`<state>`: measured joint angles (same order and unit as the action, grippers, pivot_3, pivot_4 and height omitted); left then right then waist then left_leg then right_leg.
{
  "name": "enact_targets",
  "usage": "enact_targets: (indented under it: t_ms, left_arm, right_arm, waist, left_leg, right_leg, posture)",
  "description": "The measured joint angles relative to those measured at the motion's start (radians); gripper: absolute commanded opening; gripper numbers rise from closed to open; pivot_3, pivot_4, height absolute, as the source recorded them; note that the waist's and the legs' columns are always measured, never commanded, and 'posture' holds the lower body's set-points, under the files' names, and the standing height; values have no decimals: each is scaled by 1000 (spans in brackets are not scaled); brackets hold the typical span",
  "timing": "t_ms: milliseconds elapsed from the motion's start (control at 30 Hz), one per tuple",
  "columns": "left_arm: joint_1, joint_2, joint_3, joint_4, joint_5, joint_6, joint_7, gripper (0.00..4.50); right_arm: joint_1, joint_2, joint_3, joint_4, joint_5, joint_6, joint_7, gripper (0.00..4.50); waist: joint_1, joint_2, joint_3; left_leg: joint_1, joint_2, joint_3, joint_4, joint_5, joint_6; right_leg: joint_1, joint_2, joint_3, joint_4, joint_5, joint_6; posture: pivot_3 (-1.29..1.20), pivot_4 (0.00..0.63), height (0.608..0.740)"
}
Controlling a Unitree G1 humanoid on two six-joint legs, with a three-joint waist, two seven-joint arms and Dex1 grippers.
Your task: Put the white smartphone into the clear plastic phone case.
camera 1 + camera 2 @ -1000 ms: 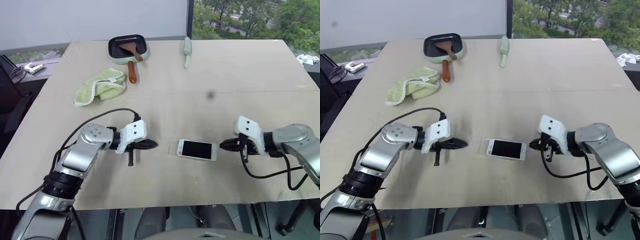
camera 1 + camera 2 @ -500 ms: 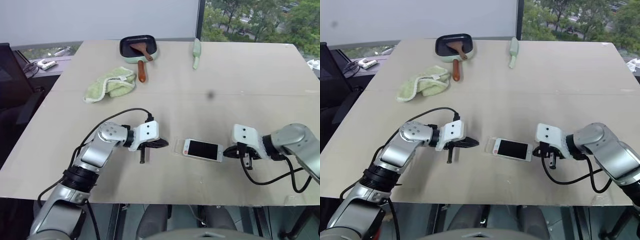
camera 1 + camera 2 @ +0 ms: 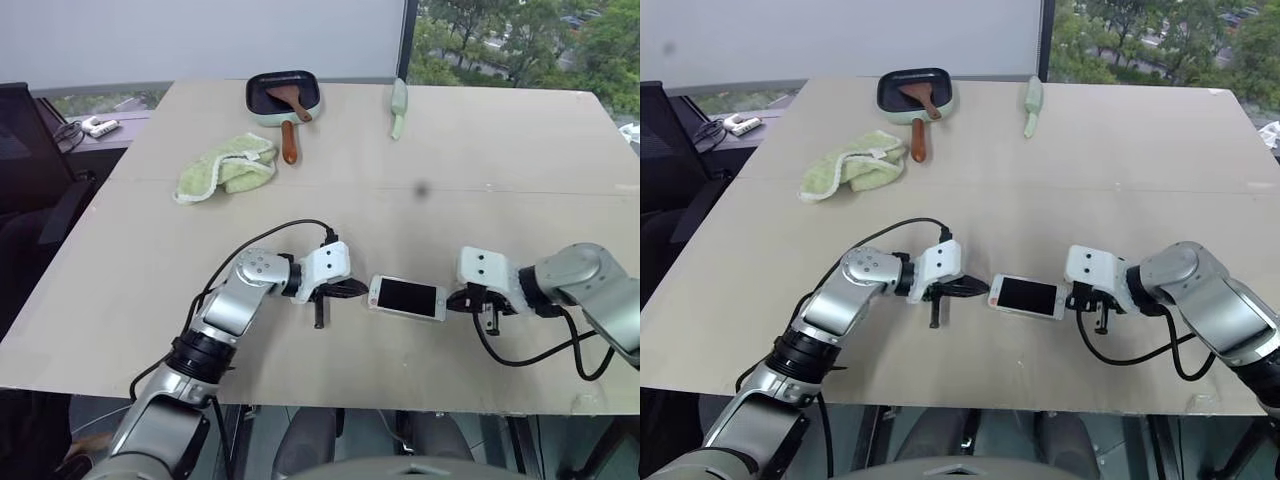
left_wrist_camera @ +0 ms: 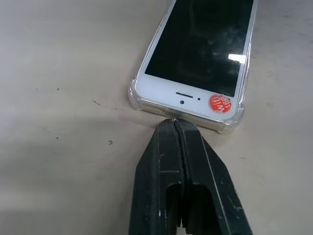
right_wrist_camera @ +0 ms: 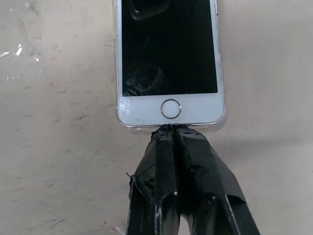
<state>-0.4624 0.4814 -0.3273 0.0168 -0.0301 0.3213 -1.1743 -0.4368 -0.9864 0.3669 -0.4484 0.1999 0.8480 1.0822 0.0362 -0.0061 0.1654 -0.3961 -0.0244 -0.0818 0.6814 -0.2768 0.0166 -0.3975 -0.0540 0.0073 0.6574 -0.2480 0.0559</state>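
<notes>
Your phone [image 3: 407,298] lies flat on the table [image 3: 480,150], screen up, inside the clear case [image 4: 226,125]. Your left hand [image 4: 175,125] is shut tight and its tip touches one end of the case. Your right hand [image 5: 169,129] is shut too, holds nothing, and touches the other end.

Both arms reach inward, left end effector [image 3: 355,289] and right end effector [image 3: 456,299] closed, tips facing.

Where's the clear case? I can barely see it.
Around the white smartphone, its rim showing, between the shut left gripper and right gripper.
</notes>
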Motion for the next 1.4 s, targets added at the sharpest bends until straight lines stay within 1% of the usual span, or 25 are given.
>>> enact_targets:
  t_ms: [133,333,433,533,633,700,800,933,1000,1133,1400]
  left_arm:
    - [0,0,2,0,0,7,1,0]
    - [0,2,4,0,0,8,2,0]
    - [0,8,14,0,-13,13,5,0]
    - [0,3,44,0,-58,49,16,0]
    - [-12,-3,114,-10,-132,113,41,0]
    - [-17,-9,152,-31,-174,144,55,0]
    - [-20,-47,159,-55,-211,163,72,0]
    - [-7,-88,138,-75,-251,182,89,0]
    - [3,-94,111,-78,-252,183,89,0]
    - [44,-63,45,-75,-225,171,87,0]
    - [36,-47,12,-28,-176,111,104,0]
  right_arm:
    - [-12,19,8,8,-16,11,0,39]
    - [-8,17,2,9,-20,14,0,39]
    - [27,16,-51,9,10,10,-1,39]
    - [72,25,-154,17,60,-10,-4,39]
    - [123,68,-282,47,120,-74,-17,39]
    - [162,104,-338,79,143,-126,-24,39]
    - [190,180,-377,110,172,-174,-44,39]
    - [207,291,-384,148,184,-260,-88,39]
    - [219,334,-383,170,187,-313,-99,39]
    - [262,365,-370,225,176,-383,-98,39]
    - [260,370,-305,306,124,-453,-94,39]
  waist:
    - [-2,0,0]
    - [-4,0,0]
    - [-1,0,0]
    - [-4,-1,2]
    - [-16,-1,2]
    - [-24,-1,2]
    - [-28,-1,2]
    - [-33,-1,2]
    - [-36,-1,2]
    - [-39,0,2]
    - [-46,0,2]
  left_leg:
    - [1,0,0,0,0,0]
    - [1,0,0,0,0,0]
    - [1,0,-1,0,0,0]
    - [-1,0,-1,0,0,0]
    - [-1,1,-2,0,0,0]
    - [-1,1,-1,-1,0,0]
    - [0,1,0,-1,0,0]
    - [1,1,0,-1,0,0]
    - [1,1,0,-1,0,0]
    - [1,1,1,-1,0,0]
    - [4,1,2,-1,0,0]
  right_leg:
    - [1,0,0,0,0,0]
    - [1,0,0,0,0,0]
    - [1,0,0,0,0,0]
    - [-1,0,0,0,0,0]
    - [-1,0,-1,0,0,0]
    - [-1,0,-1,0,0,0]
    - [-1,0,0,1,0,0]
    - [-1,1,1,2,0,0]
    - [-1,1,1,2,0,0]
    - [-1,1,2,2,0,0]
    - [0,1,4,3,0,0]
  posture:
    - [0,150,740]
    - [0,150,740]
    - [0,150,740]
    - [0,150,740]
    - [0,150,740]
    - [0,150,740]
    - [0,150,740]
    - [0,150,740]
    - [0,150,740]
    - [0,150,740]
    - [0,150,740]
